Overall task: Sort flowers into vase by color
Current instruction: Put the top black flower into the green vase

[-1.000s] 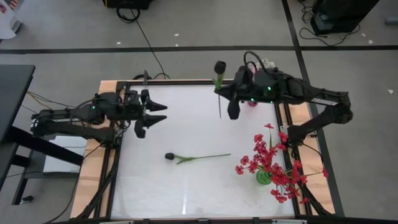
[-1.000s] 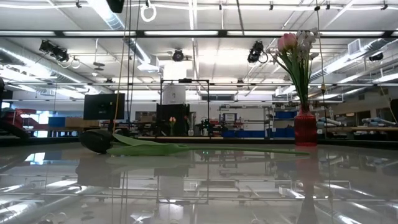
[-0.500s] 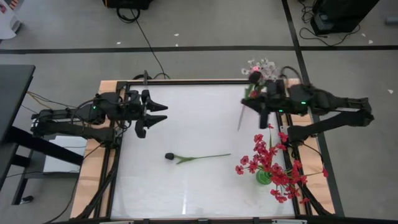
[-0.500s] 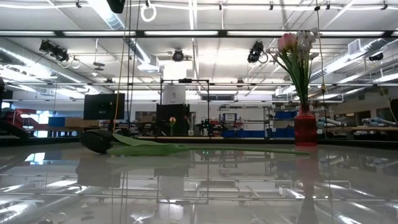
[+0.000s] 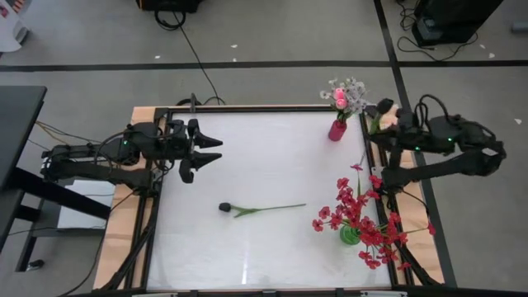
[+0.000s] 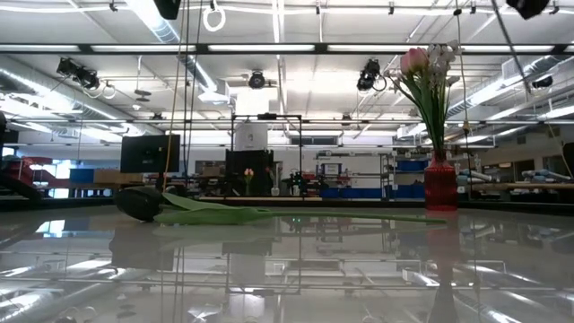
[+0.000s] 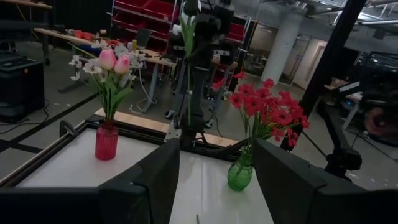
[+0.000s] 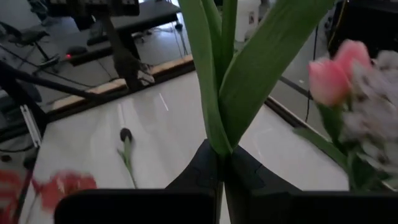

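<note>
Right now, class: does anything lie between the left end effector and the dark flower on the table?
Nothing visible does. The left end effector hangs open near the table's left edge, and only bare white table separates it from the dark flower.

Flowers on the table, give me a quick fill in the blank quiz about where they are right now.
1. The red blossoms stand in a ____ vase.
2. The pink buds stand in a ____ vase.
3. The dark-budded flower on the table lies ____.
4. The right gripper is ____ on a green stem.

Missing words: green; red; flat; shut
</note>
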`<state>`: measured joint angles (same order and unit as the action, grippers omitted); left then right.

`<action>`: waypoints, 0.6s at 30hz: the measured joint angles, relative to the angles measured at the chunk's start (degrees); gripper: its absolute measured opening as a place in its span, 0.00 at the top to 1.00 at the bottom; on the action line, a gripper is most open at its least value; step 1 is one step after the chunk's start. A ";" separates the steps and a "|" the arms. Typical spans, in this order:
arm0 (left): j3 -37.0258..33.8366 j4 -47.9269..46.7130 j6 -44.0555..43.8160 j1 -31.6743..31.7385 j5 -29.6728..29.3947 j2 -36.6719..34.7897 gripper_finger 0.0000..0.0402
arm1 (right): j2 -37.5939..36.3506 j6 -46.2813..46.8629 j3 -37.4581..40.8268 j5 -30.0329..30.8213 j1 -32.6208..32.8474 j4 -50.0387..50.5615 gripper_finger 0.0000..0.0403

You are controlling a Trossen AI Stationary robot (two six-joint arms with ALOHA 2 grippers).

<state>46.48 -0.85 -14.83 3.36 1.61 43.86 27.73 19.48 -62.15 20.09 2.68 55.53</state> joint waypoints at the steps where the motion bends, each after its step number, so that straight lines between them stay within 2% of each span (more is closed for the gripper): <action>1: 0.00 0.00 0.00 0.00 -0.01 0.00 0.48 | -1.78 -0.25 0.88 -0.02 0.00 0.77 0.96; 5: 0.00 0.02 0.00 0.02 -0.02 0.00 0.48 | -9.88 0.13 5.51 -4.35 -0.02 2.49 0.96; 9: 0.00 0.01 0.00 0.01 -0.02 0.00 0.48 | -18.01 0.52 12.25 -18.09 0.00 0.60 0.96; 13: 0.00 0.02 0.00 0.00 -0.02 0.00 0.48 | -23.25 4.06 19.14 -32.21 0.00 -9.00 0.96; 18: 0.00 0.00 0.00 0.01 -0.02 0.00 0.48 | -24.77 6.30 24.37 -41.30 0.00 -19.59 0.96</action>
<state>46.48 -0.85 -14.83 3.36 1.59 43.86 2.96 25.78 -37.79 -21.22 2.68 35.94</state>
